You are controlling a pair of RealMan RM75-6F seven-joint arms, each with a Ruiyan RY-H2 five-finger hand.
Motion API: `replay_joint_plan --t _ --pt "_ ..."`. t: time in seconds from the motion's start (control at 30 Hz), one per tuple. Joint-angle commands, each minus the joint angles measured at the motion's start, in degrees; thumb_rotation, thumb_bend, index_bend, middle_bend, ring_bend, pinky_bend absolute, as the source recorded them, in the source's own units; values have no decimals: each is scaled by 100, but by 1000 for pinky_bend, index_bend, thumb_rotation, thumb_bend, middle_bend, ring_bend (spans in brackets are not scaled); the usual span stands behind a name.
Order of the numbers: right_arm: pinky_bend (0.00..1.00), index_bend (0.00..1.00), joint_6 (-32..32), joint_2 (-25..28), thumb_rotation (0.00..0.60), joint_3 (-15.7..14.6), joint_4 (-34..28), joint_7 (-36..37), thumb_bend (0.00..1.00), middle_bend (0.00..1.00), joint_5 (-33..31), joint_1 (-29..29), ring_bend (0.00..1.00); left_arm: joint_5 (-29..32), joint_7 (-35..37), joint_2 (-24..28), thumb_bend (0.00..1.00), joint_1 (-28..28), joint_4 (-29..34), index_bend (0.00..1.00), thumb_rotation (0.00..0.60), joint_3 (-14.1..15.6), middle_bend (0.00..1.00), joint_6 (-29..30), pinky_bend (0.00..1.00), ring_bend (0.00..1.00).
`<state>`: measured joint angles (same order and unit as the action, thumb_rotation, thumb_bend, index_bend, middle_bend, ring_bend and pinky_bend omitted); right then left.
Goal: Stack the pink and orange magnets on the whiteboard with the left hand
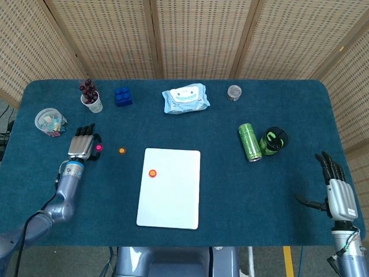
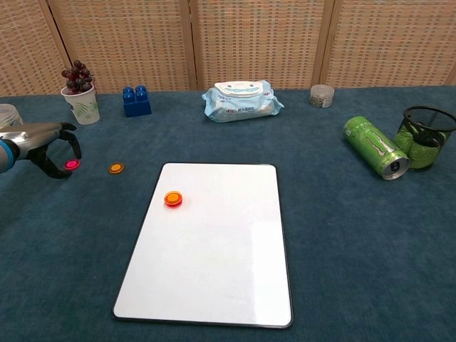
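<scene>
Far left on the dark blue felt table (image 2: 356,249): a clear plastic tub of mixed small bits (image 1: 49,122) near the edge. Just right of it the silver left hand (image 1: 82,146), fingers arched down over the small round pink magnet (image 2: 71,164); in the chest view the fingertips (image 2: 70,148) straddle the magnet, close on both sides, but I cannot tell whether they actually pinch it. The magnet sits flat on the felt, well left of the board. Behind the hand stands a white paper cup holding dark purple grapes (image 2: 80,92), upright.

Next right, a small round orange magnet (image 2: 116,168) lies on the felt between the pink one and the board, touching neither. Behind it, a blue plastic building brick (image 2: 136,100).

Centre: a white rectangular whiteboard with a dark rim (image 2: 214,242), flat on the table. A second orange disc with a red rim (image 2: 173,199) sits on it near the left edge, in the upper half.

Behind the board, a light blue pack of wet wipes (image 2: 241,100). Further right, a small clear jar with a grey lid (image 2: 322,95), then a green drink can lying on its side (image 2: 375,147), just beside a black wire mesh cup with a green thing inside (image 2: 422,137).

Far right, head view only: the right hand (image 1: 336,187), fingers spread apart, holding nothing, near the table's front edge.
</scene>
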<state>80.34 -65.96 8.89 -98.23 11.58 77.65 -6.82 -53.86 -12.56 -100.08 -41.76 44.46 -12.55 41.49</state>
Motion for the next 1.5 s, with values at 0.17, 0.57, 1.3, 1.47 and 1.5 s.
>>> replay_joint_plan --t 0.17,0.57,1.3,1.47,1.5 --pt "0 0 2 3 600 -2 3 9 105 0 8 1 0 9 9 -75 348 35 -91 550 600 -50 0 14 0 0" --pt "0 0 1 3 600 0 -7 5 105 0 -1 1 0 -160 101 137 355 114 289 626 600 -146 0 253 0 0" --pt "0 0 -35 30 600 -1 -18 82 105 0 -15 1 0 -15 -1549 599 339 -358 3425 626 600 -23 0 794 0 0" --pt "0 0 -57 38 600 -1 -13 113 105 0 -21 -4 0 335 -2025 520 338 -507 3670 626 600 -6 0 969 0 0" --pt "0 0 -61 40 600 -2 -11 116 105 0 -20 -5 0 382 -2091 524 337 -524 3723 626 600 12 0 995 0 0"
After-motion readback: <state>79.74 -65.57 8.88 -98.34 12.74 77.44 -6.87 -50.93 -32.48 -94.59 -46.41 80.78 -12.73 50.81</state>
